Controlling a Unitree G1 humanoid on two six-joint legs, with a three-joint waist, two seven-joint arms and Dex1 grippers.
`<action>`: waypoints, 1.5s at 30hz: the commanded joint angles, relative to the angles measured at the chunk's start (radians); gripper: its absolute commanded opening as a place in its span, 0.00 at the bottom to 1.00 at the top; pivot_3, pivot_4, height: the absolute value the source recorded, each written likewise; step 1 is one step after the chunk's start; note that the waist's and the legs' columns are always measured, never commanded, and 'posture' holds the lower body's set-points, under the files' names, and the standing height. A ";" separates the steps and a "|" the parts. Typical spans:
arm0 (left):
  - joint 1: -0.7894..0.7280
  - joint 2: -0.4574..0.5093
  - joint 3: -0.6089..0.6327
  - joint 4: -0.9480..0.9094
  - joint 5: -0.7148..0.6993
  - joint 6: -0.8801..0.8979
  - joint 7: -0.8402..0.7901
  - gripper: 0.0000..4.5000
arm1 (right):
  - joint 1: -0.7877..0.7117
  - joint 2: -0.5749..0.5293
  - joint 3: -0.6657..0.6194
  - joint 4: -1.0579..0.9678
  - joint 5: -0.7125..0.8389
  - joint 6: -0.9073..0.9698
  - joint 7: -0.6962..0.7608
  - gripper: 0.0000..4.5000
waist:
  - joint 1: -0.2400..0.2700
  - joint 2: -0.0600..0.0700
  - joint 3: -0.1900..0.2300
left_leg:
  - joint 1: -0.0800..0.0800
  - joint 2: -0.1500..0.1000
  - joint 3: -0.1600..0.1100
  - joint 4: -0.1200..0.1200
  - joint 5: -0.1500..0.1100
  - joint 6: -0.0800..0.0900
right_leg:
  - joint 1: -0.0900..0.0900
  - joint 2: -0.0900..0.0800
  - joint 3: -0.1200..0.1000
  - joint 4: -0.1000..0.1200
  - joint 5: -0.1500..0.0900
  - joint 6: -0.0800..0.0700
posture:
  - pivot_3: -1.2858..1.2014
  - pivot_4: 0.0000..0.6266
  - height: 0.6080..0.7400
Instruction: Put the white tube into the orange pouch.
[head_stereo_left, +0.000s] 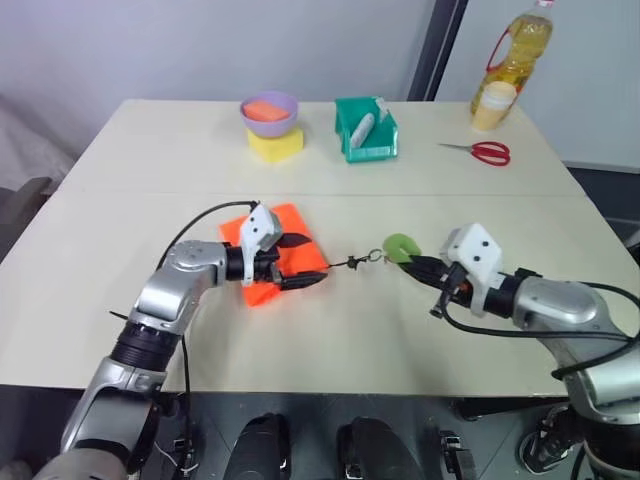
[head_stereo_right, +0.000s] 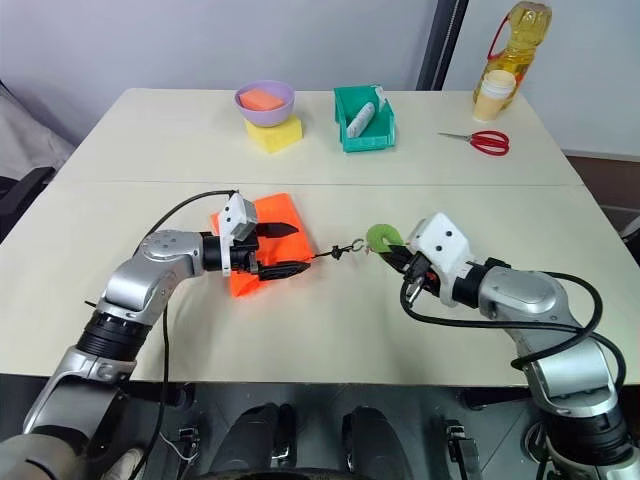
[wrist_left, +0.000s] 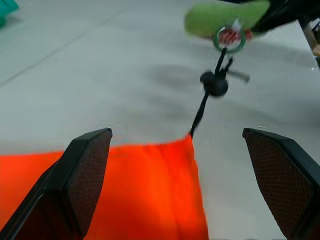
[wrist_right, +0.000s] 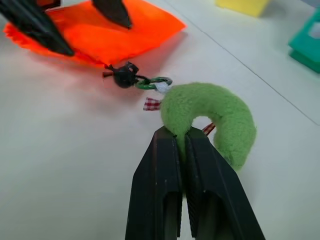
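The orange pouch (head_stereo_left: 272, 258) lies flat on the near half of the table (head_stereo_left: 150, 160), left of centre. The left gripper (head_stereo_left: 297, 260) hovers over its right edge with its fingers spread wide, one on either side of the cloth and holding nothing; the arm hides part of the pouch's left side. A thin dark cord (head_stereo_left: 345, 264) runs right from the pouch to a small ring and a green tag (head_stereo_left: 401, 246). The right gripper (wrist_right: 181, 142) is pinched tight on this tag, its fingers covering one end.

Far back, the white tube (head_stereo_left: 363, 126) leans inside a green bin (head_stereo_left: 366, 129); the wall cuts off its lower part, and no maroon band can be made out. Left of the bin, a purple bowl (head_stereo_left: 269, 111) sits on a yellow block (head_stereo_left: 275, 144).
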 joint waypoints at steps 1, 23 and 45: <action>-0.010 -0.017 -0.008 -0.011 0.023 -0.052 -0.011 1.00 | 0.018 -0.013 -0.059 -0.019 0.028 -0.002 -0.015 0.00 | 0.001 0.000 0.000 | 0.000 0.000 0.000 0.000 0.000 0.000 | 0.000 0.000 0.000 0.000 0.000 0.000 | 0.52 0.24 0.97; -0.076 -0.147 -0.064 0.245 0.299 -0.709 0.078 1.00 | 0.035 -0.011 -0.051 -0.002 0.086 -0.008 -0.075 0.00 | 0.002 0.000 0.000 | 0.000 0.000 0.000 0.002 0.000 0.000 | 0.001 0.001 0.000 0.000 0.000 0.000 | 0.52 0.24 0.97; 0.017 -0.208 -0.153 0.246 0.495 -0.926 0.270 1.00 | 0.015 -0.013 -0.014 0.011 0.086 -0.030 -0.096 0.00 | 0.001 0.000 0.000 | 0.000 0.000 0.000 0.002 0.000 0.001 | 0.001 0.001 0.000 0.000 0.000 0.000 | 0.52 0.24 0.97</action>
